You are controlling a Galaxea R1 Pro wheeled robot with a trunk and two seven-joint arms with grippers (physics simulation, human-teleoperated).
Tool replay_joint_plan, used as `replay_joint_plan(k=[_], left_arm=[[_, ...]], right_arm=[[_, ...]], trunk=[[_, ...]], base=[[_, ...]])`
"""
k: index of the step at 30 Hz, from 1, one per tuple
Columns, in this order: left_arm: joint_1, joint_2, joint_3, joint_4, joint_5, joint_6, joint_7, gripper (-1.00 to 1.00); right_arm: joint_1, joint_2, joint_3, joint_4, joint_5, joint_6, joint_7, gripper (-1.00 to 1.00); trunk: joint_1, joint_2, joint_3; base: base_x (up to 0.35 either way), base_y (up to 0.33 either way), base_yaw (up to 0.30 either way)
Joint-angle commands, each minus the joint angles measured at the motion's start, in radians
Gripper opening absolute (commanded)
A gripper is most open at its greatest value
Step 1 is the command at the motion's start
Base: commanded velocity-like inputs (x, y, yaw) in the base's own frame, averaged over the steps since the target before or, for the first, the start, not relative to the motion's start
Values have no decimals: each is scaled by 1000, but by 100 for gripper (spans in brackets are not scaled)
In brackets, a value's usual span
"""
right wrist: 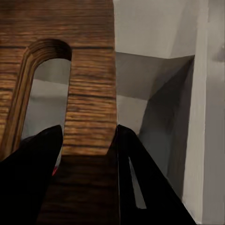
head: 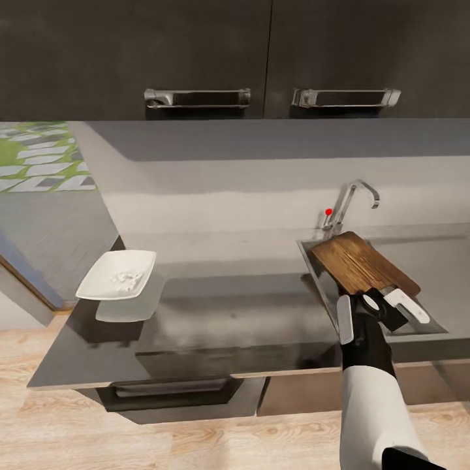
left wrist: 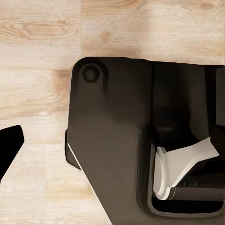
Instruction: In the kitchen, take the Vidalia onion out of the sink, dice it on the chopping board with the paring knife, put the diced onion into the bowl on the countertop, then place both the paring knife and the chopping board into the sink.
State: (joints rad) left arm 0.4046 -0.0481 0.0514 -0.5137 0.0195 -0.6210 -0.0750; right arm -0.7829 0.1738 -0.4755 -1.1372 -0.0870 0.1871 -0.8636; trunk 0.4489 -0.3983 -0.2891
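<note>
Countertop (head: 228,307) is carrying the sink (head: 313,258) at one end. Chopping board (head: 362,262) is hanging tilted over the sink, just in front of the tap (head: 349,202). Right gripper (head: 378,307) is pinching the board's handle end, one finger (right wrist: 28,173) through the handle slot, the other along the outer edge. Bowl (head: 117,274), holding white bits, is sitting well away from the sink along the countertop. Left gripper (left wrist: 7,150): its spread cannot be told.

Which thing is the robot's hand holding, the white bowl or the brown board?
The brown chopping board. The right gripper has its jaws closed on the board's handle end over the sink; the white bowl sits untouched, far left.
</note>
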Motion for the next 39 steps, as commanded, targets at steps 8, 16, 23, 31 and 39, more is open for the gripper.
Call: replay_joint_plan(k=[8,16,23,31,39], left_arm=[[0,-1,5,-2,2,0,-8,100],[0,-1,5,-2,2,0,-8,100],[0,-1,5,-1,2,0,-8,100],[0,-1,5,-1,2,0,-8,100],[0,-1,5,0,2,0,-8,100]], right_arm=[[-1,1,-5,-4,-66,11,-31,-100],[-1,1,-5,-1,-189,5,-166,-100],[-1,1,-5,-1,-215,5,-175,-100],[-1,1,-7,-1,-217,5,-175,-100],[-1,1,-13,-1,-217,5,-175,-100]], trunk=[[1,-2,-8],[1,-2,-13],[1,-2,-13],[1,-2,-23],[1,-2,-36]], base=[[170,-23,0],[6,-1,0],[61,0,0],[225,0,0],[15,0,0]])
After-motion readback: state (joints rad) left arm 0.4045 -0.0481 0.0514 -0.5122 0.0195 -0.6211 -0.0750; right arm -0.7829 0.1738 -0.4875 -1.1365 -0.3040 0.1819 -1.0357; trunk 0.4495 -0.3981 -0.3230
